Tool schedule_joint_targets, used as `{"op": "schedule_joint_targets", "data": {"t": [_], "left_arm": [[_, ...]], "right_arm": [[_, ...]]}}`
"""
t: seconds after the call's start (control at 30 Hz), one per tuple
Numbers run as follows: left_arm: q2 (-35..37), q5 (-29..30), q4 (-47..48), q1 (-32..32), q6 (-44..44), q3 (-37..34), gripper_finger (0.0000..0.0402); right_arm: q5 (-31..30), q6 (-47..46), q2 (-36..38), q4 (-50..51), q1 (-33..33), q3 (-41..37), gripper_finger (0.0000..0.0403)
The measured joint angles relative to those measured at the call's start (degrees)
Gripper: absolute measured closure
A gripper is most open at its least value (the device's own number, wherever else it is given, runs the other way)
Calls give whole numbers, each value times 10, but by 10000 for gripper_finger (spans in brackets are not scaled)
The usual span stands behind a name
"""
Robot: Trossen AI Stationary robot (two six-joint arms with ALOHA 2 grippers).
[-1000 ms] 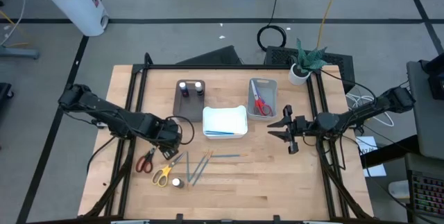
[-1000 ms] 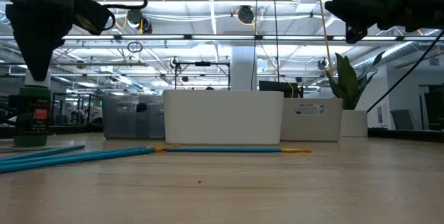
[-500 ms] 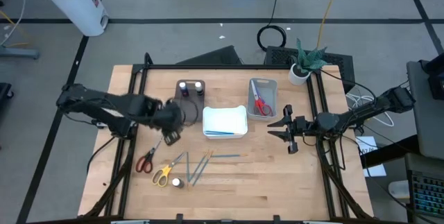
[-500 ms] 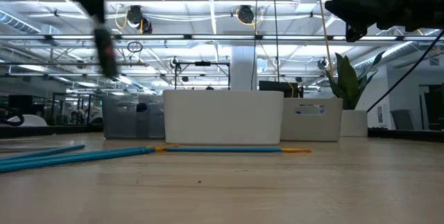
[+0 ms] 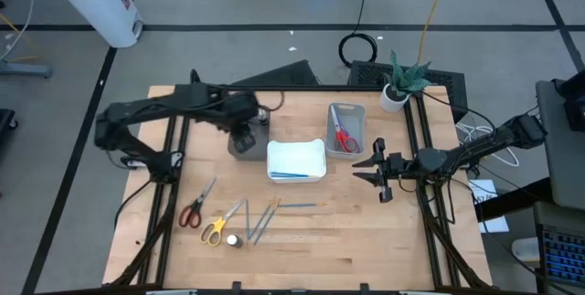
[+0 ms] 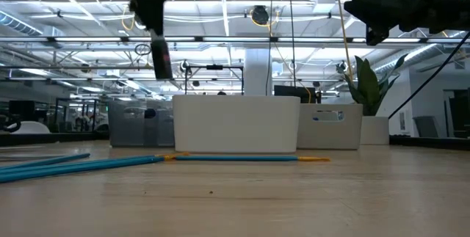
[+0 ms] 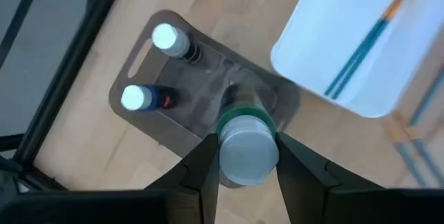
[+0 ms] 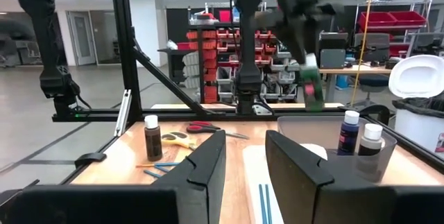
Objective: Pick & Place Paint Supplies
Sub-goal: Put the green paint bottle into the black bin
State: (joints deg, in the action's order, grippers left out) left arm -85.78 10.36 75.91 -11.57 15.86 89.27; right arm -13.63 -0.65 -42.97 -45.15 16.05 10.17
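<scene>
Wooden table (image 5: pixel 366 240) below me. Left gripper (image 7: pixel 244 156) grips a paint bottle (image 7: pixel 244 141) over the brown tray (image 7: pixel 139 116), at ten o'clock. Right gripper (image 5: pixel 377 169) waits at three o'clock, slightly parted, empty.

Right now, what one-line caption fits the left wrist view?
Left gripper holds a green-banded paint bottle above the brown tray, where two bottles already stand, beside the white tray with brushes.

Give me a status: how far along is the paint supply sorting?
Done: two bottles in the brown tray, brushes in the white tray, red scissors in the grey tray. In hand: left pincer holds a green-labelled bottle over the brown tray. Left: two scissors, one bottle, several brushes. Right pincer hangs clear of the supplies.
</scene>
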Motion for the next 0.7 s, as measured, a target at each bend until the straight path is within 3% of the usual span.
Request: {"op": "schedule_joint_targets", "data": {"t": [0.33,0.53,0.7], "left_arm": [[-128,0,-7,-19,-63,-1,281],[-109,-23,19,-26,-47,-8,281],[-69,-47,6,-26,-24,-63,281]], "right_arm": [[2,-21,0,13,0,0,310],[4,-44,0,24,1,0,310],[4,-46,0,31,1,0,310]]}}
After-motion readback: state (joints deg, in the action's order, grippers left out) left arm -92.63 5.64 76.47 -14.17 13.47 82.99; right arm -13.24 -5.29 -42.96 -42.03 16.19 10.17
